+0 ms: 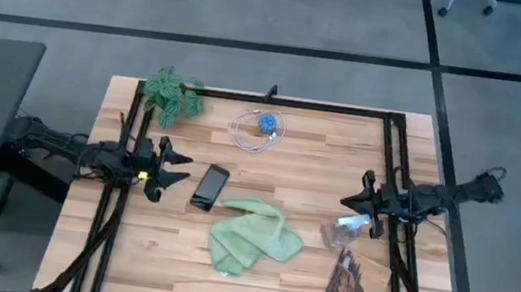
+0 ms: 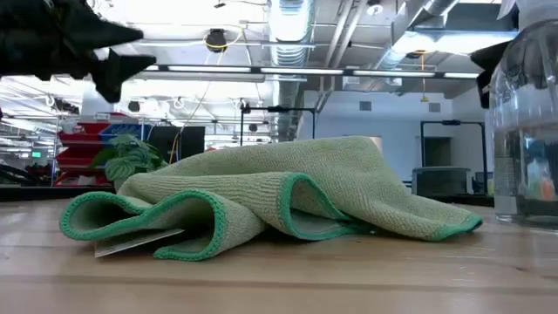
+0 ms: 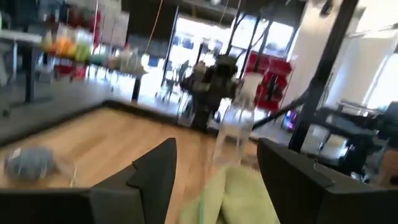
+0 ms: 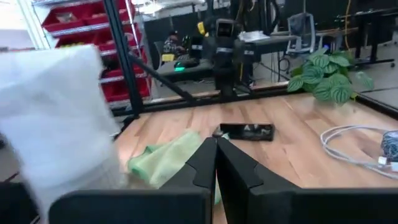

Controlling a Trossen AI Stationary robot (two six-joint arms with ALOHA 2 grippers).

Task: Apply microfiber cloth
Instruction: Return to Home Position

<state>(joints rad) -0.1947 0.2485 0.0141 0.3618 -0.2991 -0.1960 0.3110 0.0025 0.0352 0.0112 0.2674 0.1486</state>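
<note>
Step in hand: both arms retire to rest; wiping looks complete. The microfiber cloth (image 1: 250, 238) lies crumpled and free on the table (image 1: 319, 164), front of centre, its far edge just beside the phone (image 1: 210, 186), which lies flat and uncovered. Left gripper (image 1: 180, 169) hovers at the left edge, just left of the phone, fingers spread, nothing between them. Right gripper (image 1: 355, 196) hangs at the right edge, fingers pressed together, empty; the spray bottle (image 1: 348, 228) stands just in front of it. To do this well, judged: draw each arm straight back toward its own side, lifting before swinging. The right wrist should not dip or sweep forward, since the bottle would likely topple. The left should clear the phone without dragging the cloth.
</note>
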